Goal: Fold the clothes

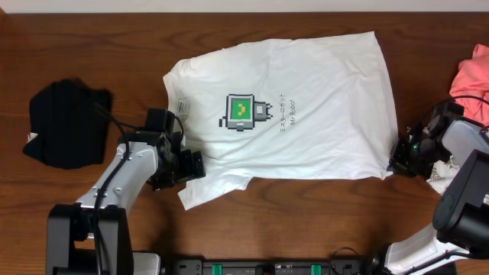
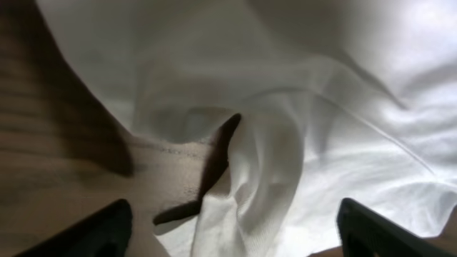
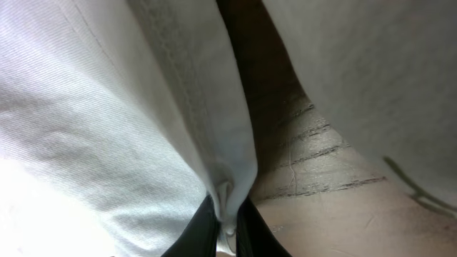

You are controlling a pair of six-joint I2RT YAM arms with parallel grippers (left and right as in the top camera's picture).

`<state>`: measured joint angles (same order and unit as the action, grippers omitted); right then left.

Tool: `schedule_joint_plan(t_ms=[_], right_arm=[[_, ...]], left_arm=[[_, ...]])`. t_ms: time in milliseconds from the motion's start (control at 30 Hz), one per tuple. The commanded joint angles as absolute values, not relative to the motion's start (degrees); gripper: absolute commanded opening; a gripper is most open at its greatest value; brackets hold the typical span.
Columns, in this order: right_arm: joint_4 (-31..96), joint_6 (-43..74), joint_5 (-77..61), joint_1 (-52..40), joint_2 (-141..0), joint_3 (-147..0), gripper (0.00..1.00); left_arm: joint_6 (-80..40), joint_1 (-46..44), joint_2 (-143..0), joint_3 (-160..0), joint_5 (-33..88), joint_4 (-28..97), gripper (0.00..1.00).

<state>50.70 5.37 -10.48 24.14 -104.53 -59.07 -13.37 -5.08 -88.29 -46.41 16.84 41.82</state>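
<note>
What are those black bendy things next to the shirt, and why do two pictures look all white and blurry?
They are two robot arms that fold clothes. Each ends in a gripper, like two fingers. One picture looks down from above the table. There you see a white T-shirt spread flat, a black garment on the left and a pink one on the right. The two blurry pictures come from small cameras on the arms' wrists, very close to the cloth. The right gripper is pinching the shirt's edge. The left gripper is open, its fingers on either side of a bunched bit of shirt, not squeezing it.
</note>
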Motion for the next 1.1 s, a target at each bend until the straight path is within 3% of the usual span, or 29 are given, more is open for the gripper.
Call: schedule_joint_plan(t_ms=[0,67,367,400,467,533,667,767,833,1067], right_arm=[[50.59,5.34,-9.93,23.81,-105.78,-57.95,0.09],[50.59,5.34,-9.93,23.81,-105.78,-57.95,0.09],[50.59,5.34,-9.93,23.81,-105.78,-57.95,0.09],[50.57,5.34,-9.93,23.81,-105.78,-57.95,0.09],[50.54,5.34,-9.93,23.81,-105.78,-57.95,0.09],[50.54,5.34,-9.93,23.81,-105.78,-57.95,0.09],[50.54,5.34,-9.91,23.81,-105.78,-57.95,0.09],[50.57,5.37,-9.91,23.81,-105.78,-57.95,0.08],[50.65,5.56,-9.93,23.81,-105.75,-57.95,0.01],[52.21,5.50,-14.02,23.81,-104.57,-59.20,0.01]], left_arm=[[-12.32,-5.10,-88.01,-45.54,19.57,41.85,0.83],[-12.34,-5.15,-88.01,-45.08,20.45,41.76,0.78],[-12.34,-5.21,-88.01,-41.98,20.60,40.05,0.72],[-12.32,-5.21,-88.01,-41.95,20.75,40.01,0.61],[-12.32,-5.21,-88.01,-41.95,21.98,39.68,0.26],[-12.34,-5.21,-88.01,-41.95,23.03,39.33,0.12],[-12.34,-5.21,-88.01,-41.95,23.20,39.55,0.06],[-12.36,-5.21,-87.96,-41.98,23.62,40.75,0.06],[-12.34,-5.21,-87.83,-42.13,23.62,42.65,0.06],[-12.29,-5.21,-82.54,-45.69,23.57,50.54,0.06]])
